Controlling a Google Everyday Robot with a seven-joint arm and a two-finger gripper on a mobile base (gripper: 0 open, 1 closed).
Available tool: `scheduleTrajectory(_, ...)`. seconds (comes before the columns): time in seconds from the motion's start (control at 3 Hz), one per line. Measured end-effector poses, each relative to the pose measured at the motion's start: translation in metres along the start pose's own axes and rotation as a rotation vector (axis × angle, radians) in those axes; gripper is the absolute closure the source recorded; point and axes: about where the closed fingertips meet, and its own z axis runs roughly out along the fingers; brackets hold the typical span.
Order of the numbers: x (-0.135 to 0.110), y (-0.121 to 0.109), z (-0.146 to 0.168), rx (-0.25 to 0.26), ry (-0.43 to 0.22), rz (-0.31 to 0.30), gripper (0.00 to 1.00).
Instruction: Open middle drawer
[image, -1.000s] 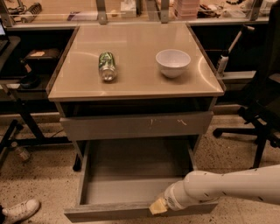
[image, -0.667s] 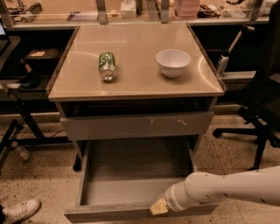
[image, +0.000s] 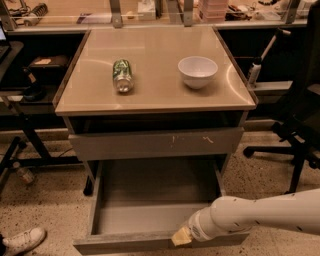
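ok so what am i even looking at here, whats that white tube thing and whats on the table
The white tube is a robot's arm, reaching in from the picture's right. Its tip, the gripper, sits at the front edge of the pulled-out middle drawer. Whether it is holding that edge cannot be seen. The single camera looks down on everything from the front. On the tan top lie a green can, on its side, and a white bowl, upright.
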Motion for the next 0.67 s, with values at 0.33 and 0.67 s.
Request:
scheduleTrajectory(0.33, 0.0116, 0.0019, -0.0006, 0.000, 0.013, 0.016, 1.00)
scheduleTrajectory(0.67, 0.0097, 0.0044, -0.0019, 0.000, 0.013, 0.016, 1.00)
